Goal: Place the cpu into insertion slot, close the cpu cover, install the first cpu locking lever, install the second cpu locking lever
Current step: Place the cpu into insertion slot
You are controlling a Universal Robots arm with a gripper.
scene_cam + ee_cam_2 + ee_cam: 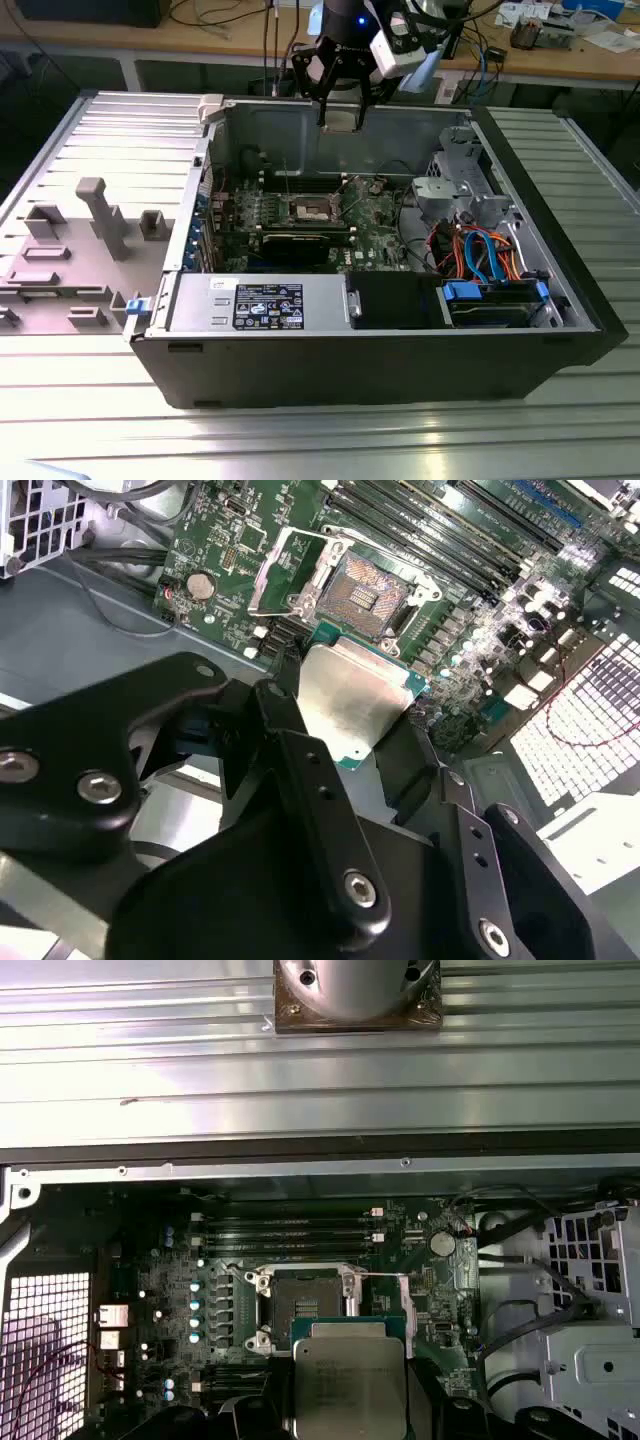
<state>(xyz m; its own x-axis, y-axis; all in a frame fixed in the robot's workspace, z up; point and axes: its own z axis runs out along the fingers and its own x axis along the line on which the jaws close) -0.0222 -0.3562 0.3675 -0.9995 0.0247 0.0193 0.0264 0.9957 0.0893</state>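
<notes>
Gripper (340, 118) hangs above the far wall of the open computer case (350, 372), and its two black fingers (288, 715) are clamped on the cpu (350, 695) — one finger on each side edge, with the silver-grey top showing between them in both wrist views. The chip is in the air, well apart from the board.

At the exterior view's left, a grey panel (95, 215) with moulded blocks lies just beside the case. Inside the case, on the green motherboard (375, 212), the insertion slot (362, 588) is uncovered and its dark centre is bare. The cpu cover (264, 578) is swung open beside the slot. On the near side sits a silver box (200, 300) with a label. At the exterior view's right, blue and orange cables (482, 255) run down beside a metal drive cage (455, 190).
</notes>
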